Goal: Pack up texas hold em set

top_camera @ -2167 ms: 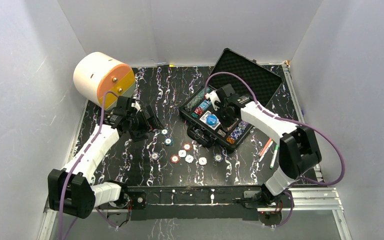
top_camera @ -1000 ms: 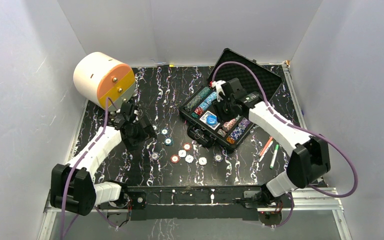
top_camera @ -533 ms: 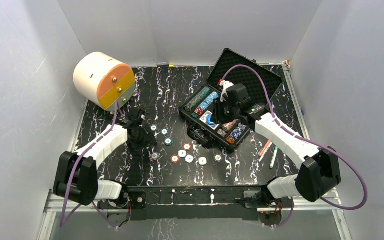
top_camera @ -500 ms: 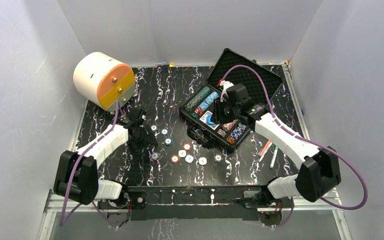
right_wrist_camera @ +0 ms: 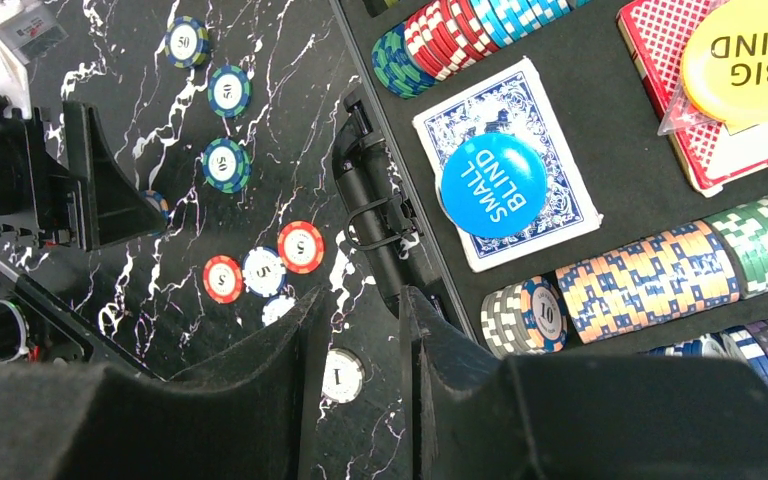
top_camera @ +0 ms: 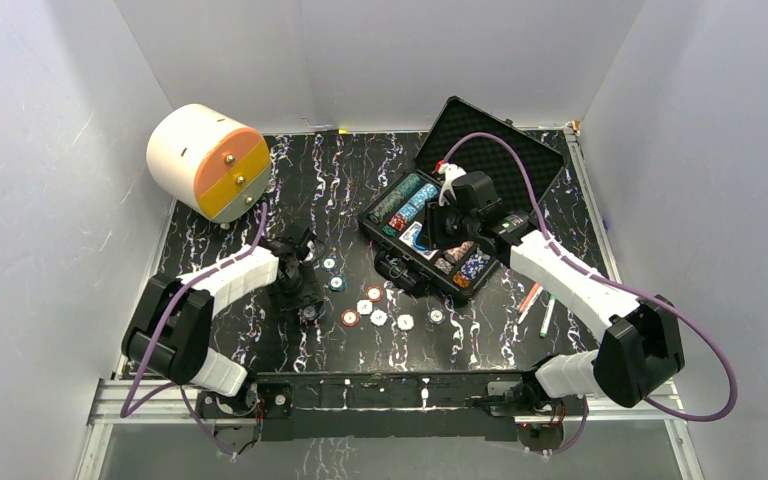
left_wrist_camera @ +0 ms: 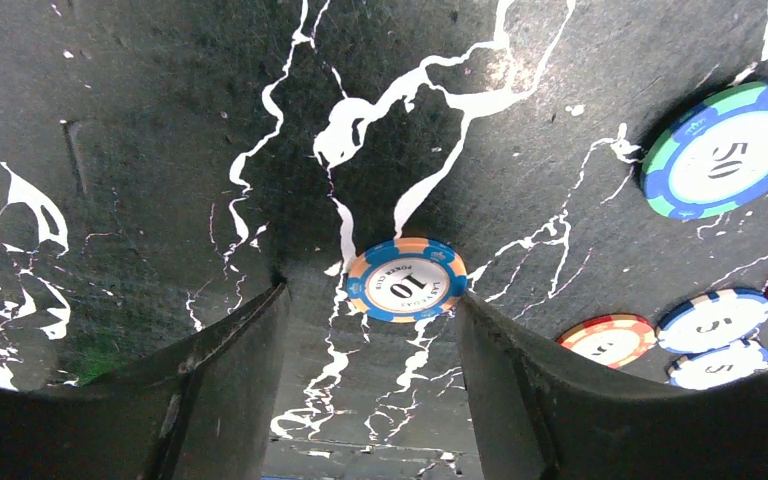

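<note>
The black case (top_camera: 384,233) lies open at the back right with its lid (top_camera: 495,145) up. It holds rows of chips (right_wrist_camera: 650,280), a blue card deck (right_wrist_camera: 550,215) with a blue SMALL BLIND disc (right_wrist_camera: 494,184), and a red deck under a yellow BIG BLIND disc (right_wrist_camera: 750,60). Several loose chips (top_camera: 374,306) lie on the table. My left gripper (top_camera: 305,300) is open and low, and a blue-orange "10" chip (left_wrist_camera: 406,279) lies between its fingertips (left_wrist_camera: 260,340). My right gripper (top_camera: 434,228) hovers over the case's near edge, slightly open and empty (right_wrist_camera: 362,296).
A white-and-orange round drawer unit (top_camera: 205,160) stands at the back left. A red pen (top_camera: 530,293) and a green pen (top_camera: 547,312) lie right of the case. A green-blue "50" chip (left_wrist_camera: 725,150) and red and white "5" chips (left_wrist_camera: 660,335) lie right of the left gripper.
My left gripper has swung from near the drawer unit toward the near side and come down over the leftmost loose chip. My right gripper has shifted slightly over the case.
</note>
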`<state>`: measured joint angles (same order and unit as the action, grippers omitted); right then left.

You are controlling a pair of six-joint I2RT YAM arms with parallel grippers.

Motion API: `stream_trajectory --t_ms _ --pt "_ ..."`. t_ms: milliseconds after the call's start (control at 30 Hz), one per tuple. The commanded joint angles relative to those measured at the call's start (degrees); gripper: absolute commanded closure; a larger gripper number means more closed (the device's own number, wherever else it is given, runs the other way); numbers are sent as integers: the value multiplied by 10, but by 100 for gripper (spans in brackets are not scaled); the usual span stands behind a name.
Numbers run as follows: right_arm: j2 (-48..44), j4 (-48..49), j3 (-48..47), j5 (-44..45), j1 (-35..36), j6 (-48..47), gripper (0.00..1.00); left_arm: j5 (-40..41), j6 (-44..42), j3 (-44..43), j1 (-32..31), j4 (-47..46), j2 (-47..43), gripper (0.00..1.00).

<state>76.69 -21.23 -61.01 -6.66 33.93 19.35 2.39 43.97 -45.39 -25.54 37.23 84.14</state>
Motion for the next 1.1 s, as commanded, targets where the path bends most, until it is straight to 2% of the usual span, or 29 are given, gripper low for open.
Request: stream_trajectory --t_ms 0,300,500,800,1067 --pt "-24 39 7 -13 5 7 61 19 5 -4 -12 -6 13 42" --pt "-26 46 9 -18 11 10 61 19 -6 -9 -27 -48 41 41" --pt "-26 52 13 -20 16 11 61 46 -9 2 -32 -67 43 48" --pt "-25 63 16 -25 22 11 61 67 -28 14 -34 -95 41 49" --pt "-25 83 26 -30 37 22 61 70 -31 25 -37 -111 41 59"
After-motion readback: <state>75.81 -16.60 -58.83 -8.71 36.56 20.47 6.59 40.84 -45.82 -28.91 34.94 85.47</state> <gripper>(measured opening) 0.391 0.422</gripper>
